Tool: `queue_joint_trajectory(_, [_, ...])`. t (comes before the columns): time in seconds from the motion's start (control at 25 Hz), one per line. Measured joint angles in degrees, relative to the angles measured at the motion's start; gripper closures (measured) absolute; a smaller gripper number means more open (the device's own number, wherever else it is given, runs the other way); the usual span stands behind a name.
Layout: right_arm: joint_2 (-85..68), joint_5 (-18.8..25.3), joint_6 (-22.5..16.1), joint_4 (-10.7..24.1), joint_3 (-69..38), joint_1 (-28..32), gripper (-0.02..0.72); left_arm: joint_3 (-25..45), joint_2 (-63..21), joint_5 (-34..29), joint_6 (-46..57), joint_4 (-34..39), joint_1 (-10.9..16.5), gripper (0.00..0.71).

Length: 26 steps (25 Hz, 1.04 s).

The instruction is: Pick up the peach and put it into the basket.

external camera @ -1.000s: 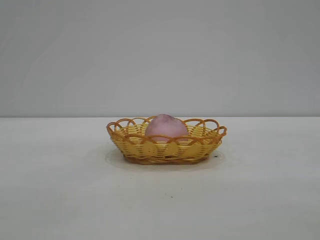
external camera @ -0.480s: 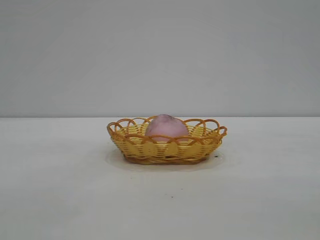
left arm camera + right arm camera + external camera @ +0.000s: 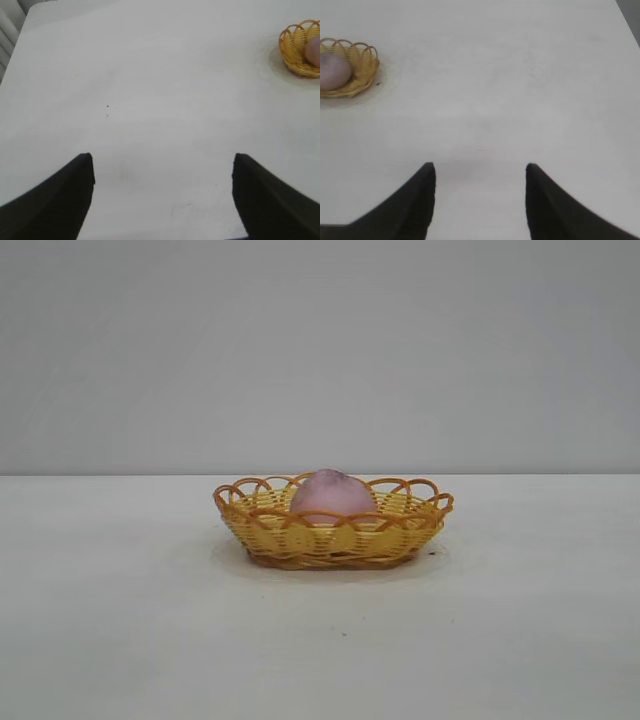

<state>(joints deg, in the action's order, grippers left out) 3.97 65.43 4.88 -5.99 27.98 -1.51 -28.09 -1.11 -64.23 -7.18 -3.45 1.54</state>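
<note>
peach upright in basket, tip seemingly up; left claw wide, right claw narrower, both empty

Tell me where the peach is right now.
The peach sits inside the basket, at the centre of the table in the exterior view.

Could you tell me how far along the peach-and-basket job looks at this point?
It looks finished: the peach sits inside the basket on the table. Nothing is in hand; the left gripper and right gripper are open over bare table, away from the basket. Nothing appears left.
</note>
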Motion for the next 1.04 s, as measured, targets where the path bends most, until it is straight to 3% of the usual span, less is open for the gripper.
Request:
queue_joint_trajectory(0.52, [-5.0,0.0,0.0,0.0,0.0,-4.8,0.364,0.0,0.0,0.0,0.0,0.1,0.0,0.206])
queue_joint_trajectory(1.04, [-5.0,0.0,0.0,0.0,0.0,-5.0,0.364,0.0,0.0,0.0,0.0,0.1,0.0,0.206])
